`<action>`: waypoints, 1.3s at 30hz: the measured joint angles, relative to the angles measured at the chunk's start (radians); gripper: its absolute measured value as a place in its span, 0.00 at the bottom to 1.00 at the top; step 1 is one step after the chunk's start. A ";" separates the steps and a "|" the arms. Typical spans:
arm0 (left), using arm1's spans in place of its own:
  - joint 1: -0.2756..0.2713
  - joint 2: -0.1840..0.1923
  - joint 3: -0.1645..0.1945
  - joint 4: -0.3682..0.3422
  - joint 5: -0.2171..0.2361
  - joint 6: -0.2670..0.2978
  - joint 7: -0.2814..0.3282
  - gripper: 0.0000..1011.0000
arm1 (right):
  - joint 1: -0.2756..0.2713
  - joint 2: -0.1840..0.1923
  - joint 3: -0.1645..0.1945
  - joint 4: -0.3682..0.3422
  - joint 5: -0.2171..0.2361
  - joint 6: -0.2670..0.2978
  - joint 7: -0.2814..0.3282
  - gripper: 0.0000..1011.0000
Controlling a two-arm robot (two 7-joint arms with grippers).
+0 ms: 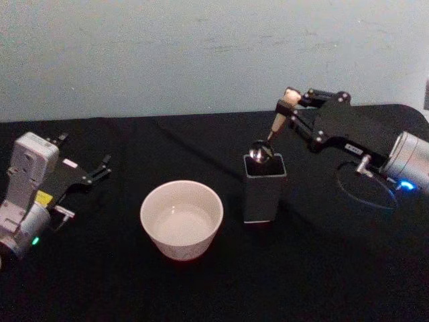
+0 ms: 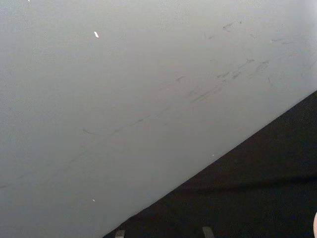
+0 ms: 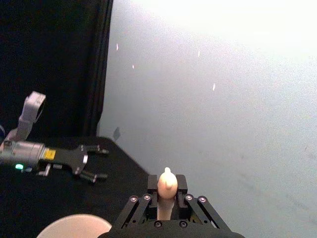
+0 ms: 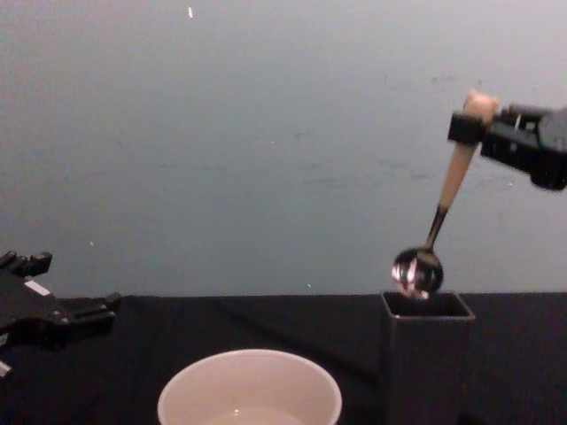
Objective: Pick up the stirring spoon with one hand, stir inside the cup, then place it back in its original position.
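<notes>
My right gripper (image 1: 289,100) is shut on the bear-head end of the stirring spoon (image 1: 275,126), a pale stick with a dark neck and a shiny round bowl. The spoon hangs tilted, its bowl (image 4: 417,271) at the mouth of the dark grey square holder box (image 1: 263,191), just above its rim (image 4: 425,304). In the right wrist view the spoon's knob (image 3: 167,183) shows between the fingers. The cream-white cup (image 1: 181,247) stands left of the holder with a little liquid in it. My left gripper (image 1: 104,168) rests open at the table's left side, well away from the cup.
A black cloth covers the table (image 1: 322,282). A pale wall (image 4: 266,133) rises right behind it. The holder and the cup (image 4: 186,398) stand about a hand's width apart. A dark ring-shaped cable (image 1: 365,194) lies under the right arm.
</notes>
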 joint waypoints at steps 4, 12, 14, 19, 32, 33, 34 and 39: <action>0.000 0.000 0.000 0.000 0.000 0.000 0.000 0.99 | -0.001 -0.005 0.013 -0.015 -0.002 -0.020 -0.005 0.21; 0.000 0.000 0.000 0.000 0.000 0.000 0.000 0.99 | 0.025 -0.042 -0.005 -0.005 -0.022 -0.032 -0.002 0.21; 0.000 0.000 0.000 0.000 0.000 0.000 0.000 0.99 | 0.035 -0.056 -0.020 0.006 -0.030 -0.032 0.002 0.21; 0.000 0.000 0.000 0.000 0.000 0.000 0.000 0.99 | 0.056 -0.086 -0.057 0.032 -0.056 -0.033 0.012 0.21; 0.000 0.000 0.000 0.000 0.000 0.000 0.000 0.99 | 0.094 -0.162 -0.149 0.105 -0.093 -0.051 0.048 0.21; 0.000 0.000 0.000 0.000 0.000 0.000 0.000 0.99 | 0.096 -0.165 -0.154 0.108 -0.094 -0.052 0.052 0.21; 0.000 0.000 0.000 0.000 0.000 0.000 0.000 0.99 | 0.099 -0.170 -0.163 0.117 -0.097 -0.056 0.058 0.21; 0.000 0.000 0.000 0.000 0.000 0.000 0.000 0.99 | 0.106 -0.189 -0.186 0.147 -0.121 -0.078 0.062 0.21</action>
